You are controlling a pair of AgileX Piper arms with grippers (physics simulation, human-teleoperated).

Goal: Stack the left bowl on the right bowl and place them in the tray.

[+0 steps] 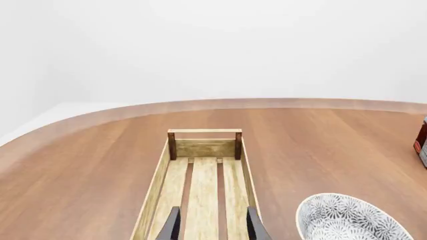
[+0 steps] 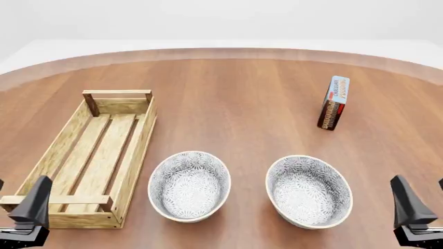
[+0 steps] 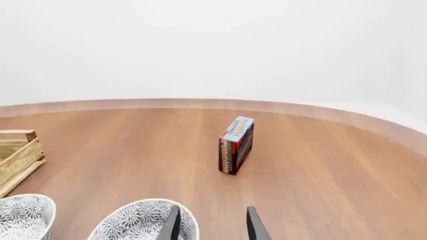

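Left claw at the desk's near-left corner, above the near end of the tray; fingers spread, nothing between them. In its wrist view the claw looks down the tray's slatted floor toward the far handle bar.

Tray lies lengthwise along the left side of the desk, near to far, nothing in it.

Left bowl sits upright just beside the tray's right wall, near the front edge. Right bowl sits apart from it, same row, also upright. Both patterned grey-white.

Small box stands upright farther back, right of centre; label too small to read.

Right claw at the near-right corner, beside the right bowl; fingers parted, holding nothing.
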